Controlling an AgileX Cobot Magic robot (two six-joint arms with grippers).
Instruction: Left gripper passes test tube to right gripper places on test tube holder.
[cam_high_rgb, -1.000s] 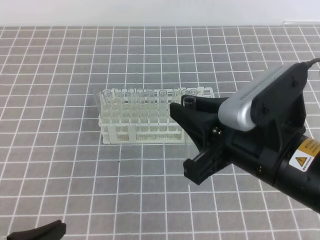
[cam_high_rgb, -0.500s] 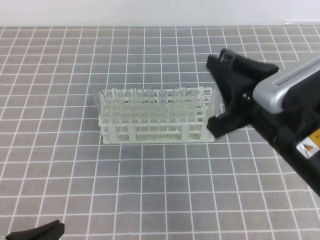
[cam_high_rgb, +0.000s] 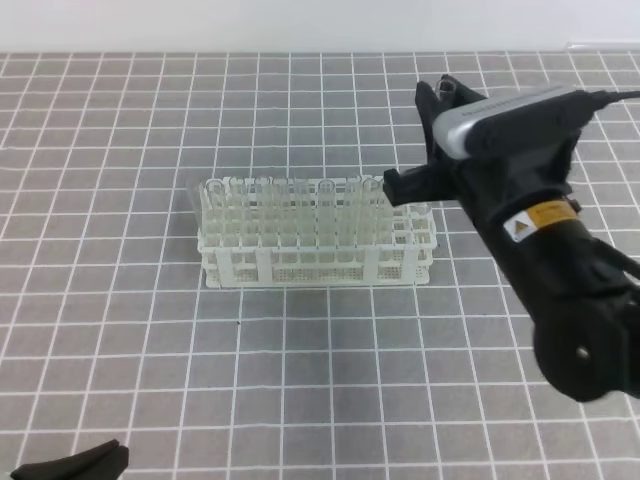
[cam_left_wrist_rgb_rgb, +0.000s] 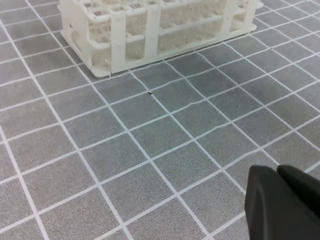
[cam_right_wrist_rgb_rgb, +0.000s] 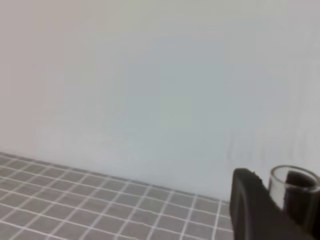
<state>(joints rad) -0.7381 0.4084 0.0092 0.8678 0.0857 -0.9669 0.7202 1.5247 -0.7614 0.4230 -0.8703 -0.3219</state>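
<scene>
The holder (cam_high_rgb: 318, 232) carries many clear tubes. The right hand (cam_high_rgb: 440, 140) grips a tube (cam_high_rgb: 447, 90) upright above its right end — the left hand (cam_high_rgb: 75, 464) is closed, low near the table (cam_high_rgb: 120, 330) edge.

Even, bright, diffuse light fills all three views, with only faint soft shadows on the grey gridded tabletop (cam_high_rgb: 120, 300). The overhead view is fairly sharp. In the right wrist view the pale wall (cam_right_wrist_rgb_rgb: 125, 75) looks washed out, and the near end effector (cam_right_wrist_rgb_rgb: 265, 210) is blurred, dark and featureless.
</scene>
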